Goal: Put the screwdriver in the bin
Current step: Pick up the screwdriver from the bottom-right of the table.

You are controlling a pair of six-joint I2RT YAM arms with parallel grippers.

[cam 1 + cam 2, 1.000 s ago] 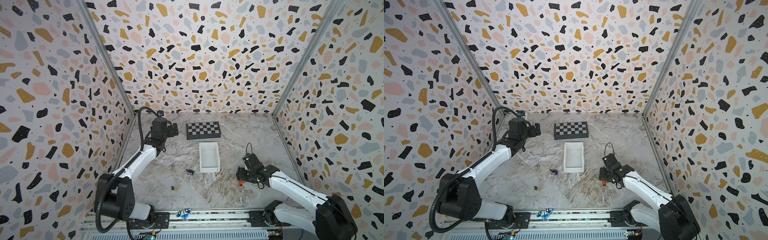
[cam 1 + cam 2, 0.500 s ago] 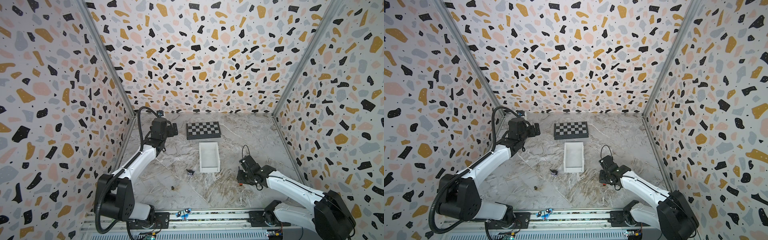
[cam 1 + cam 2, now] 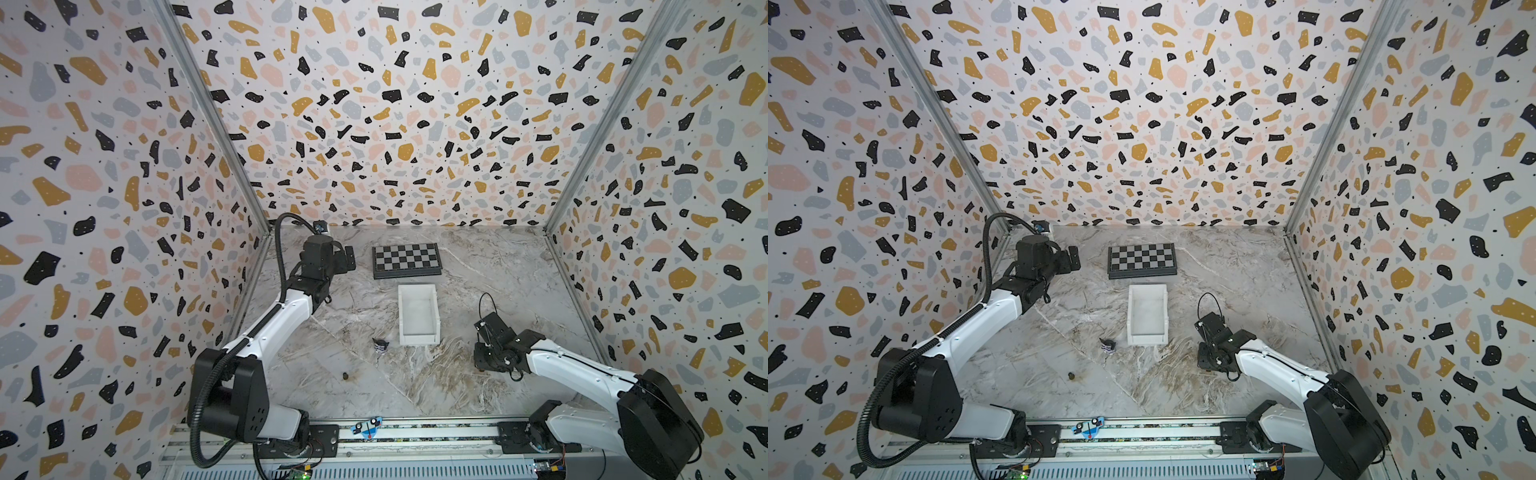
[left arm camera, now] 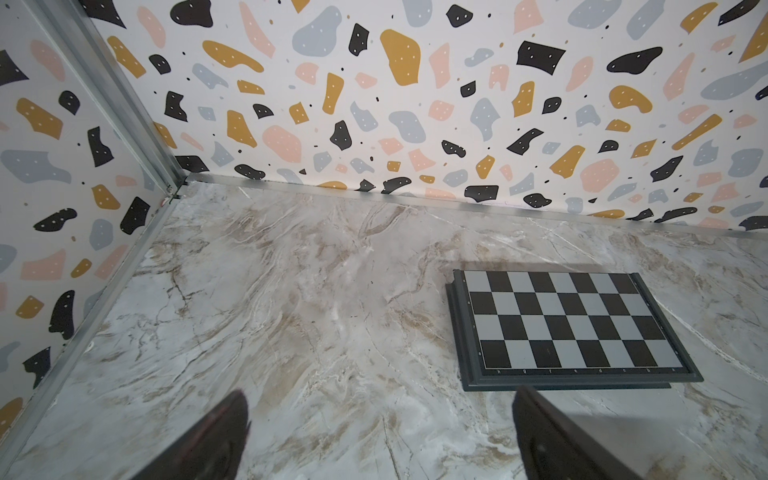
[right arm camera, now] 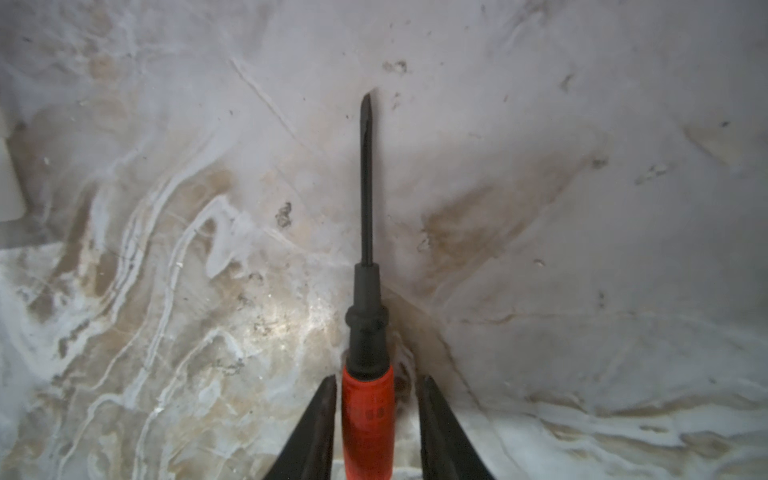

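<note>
Screwdriver (image 5: 368, 332) handle btwn R fingers (image 5: 316, 428); one touches, gap at other.

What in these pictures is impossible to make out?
Screwdriver: hidden under the right gripper in both top views; its handle end is cut off by the right wrist picture's edge.
Dark speck on the table: too small to identify in both top views.
Small striped object beside the bin: too small to tell what it is.
</note>
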